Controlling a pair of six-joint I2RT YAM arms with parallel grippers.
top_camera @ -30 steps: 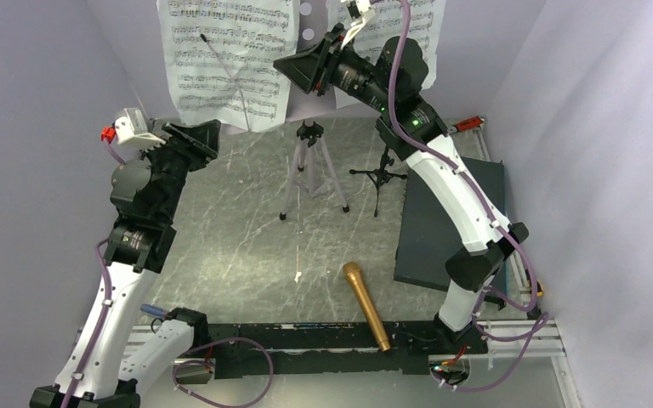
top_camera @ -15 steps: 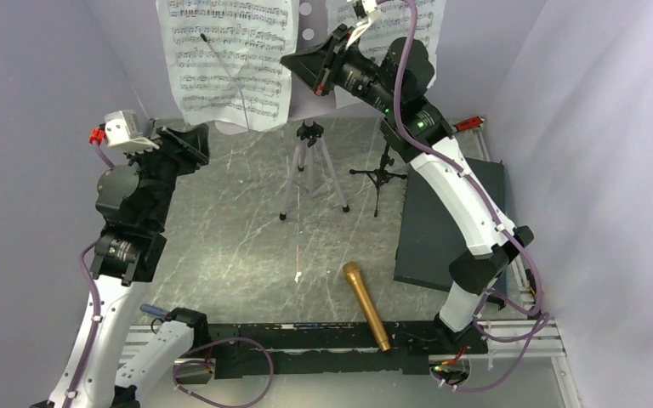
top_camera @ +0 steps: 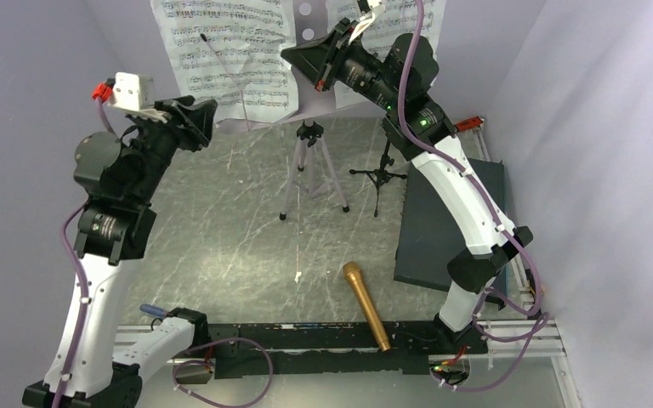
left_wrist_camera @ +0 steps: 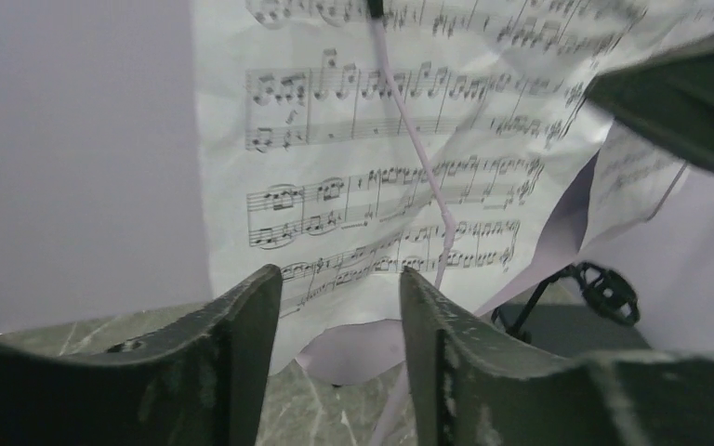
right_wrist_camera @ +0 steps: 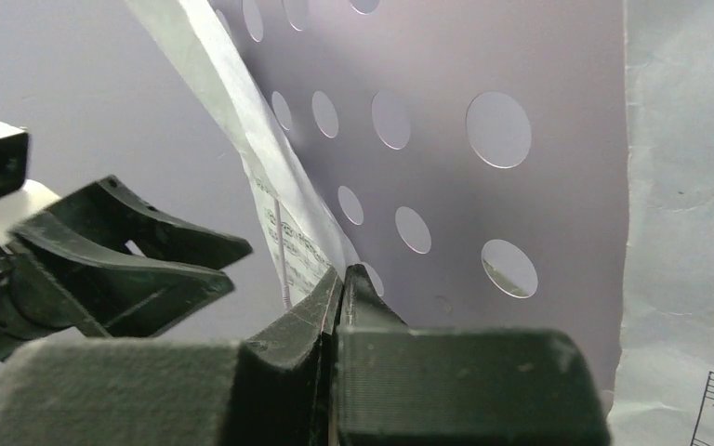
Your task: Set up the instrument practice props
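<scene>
Right gripper (top_camera: 291,58) clenched at upper centre (apparently holding the music sheet's edge) — released left gripper (left_wrist_camera: 339,279) should pinch the sheet (left_wrist_camera: 353,186) squarely by its bottom edge.

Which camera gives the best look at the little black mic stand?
The top external view: the black mic stand shows its post and spread legs there. The left wrist view catches only its ring mount and a bit of leg. The right wrist view shows none of it.
</scene>
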